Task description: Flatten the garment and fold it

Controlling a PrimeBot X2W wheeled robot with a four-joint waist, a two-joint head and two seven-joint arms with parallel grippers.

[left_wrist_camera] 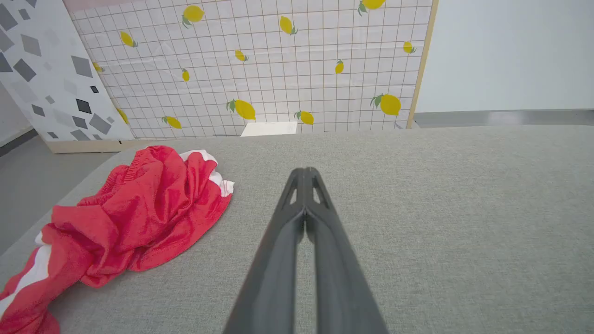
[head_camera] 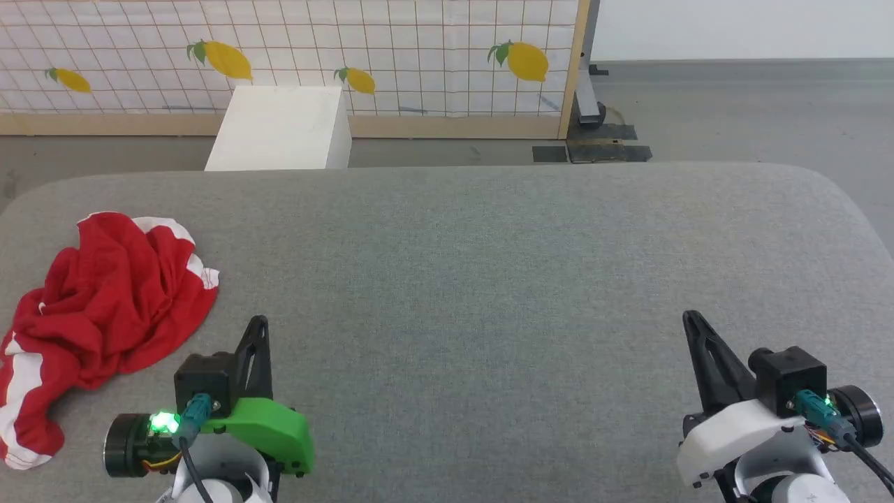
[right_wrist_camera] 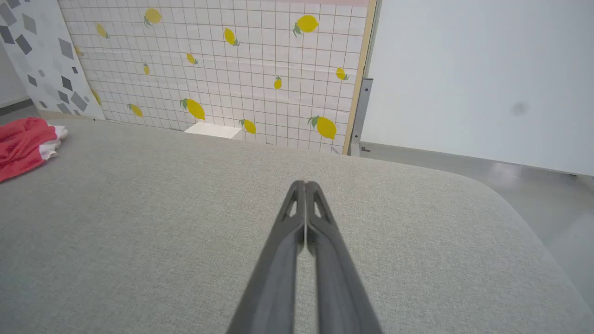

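Crumpled red garment (head_camera: 105, 314) at the grey desk's (head_camera: 489, 279) left edge (white stripes showing); my left jaws and right jaws pressed together, empty, neither touching it.

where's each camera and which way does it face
Head view: high on the robot, looking forward and down at the grey fabric-covered surface; left gripper and right gripper show at bottom.
Left wrist view: low over the surface, looking along its shut jaws toward the lemon-print grid screen.
Right wrist view: likewise, from further right, jaws shut.
Shared: all three show the crumpled bright red fabric shorts with white stripes at the surface's left end.
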